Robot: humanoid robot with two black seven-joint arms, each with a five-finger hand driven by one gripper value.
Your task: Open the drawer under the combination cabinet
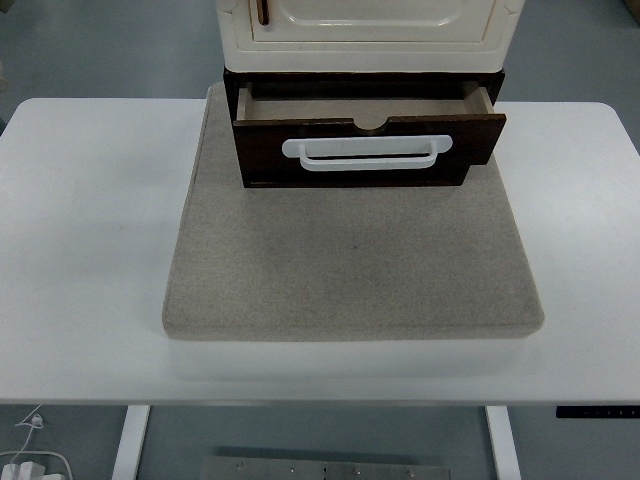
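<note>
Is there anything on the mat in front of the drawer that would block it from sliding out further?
Nothing visible does. The drawer is already pulled partly out from under the cabinet, and the grey mat in front of it is bare. Neither robot hand is in view.

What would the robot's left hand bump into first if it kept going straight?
That can't be told: neither hand is in the picture, so there is no pointing direction to follow. Only the cabinet, its pulled-out drawer with the white handle, the mat and the table show.
</note>
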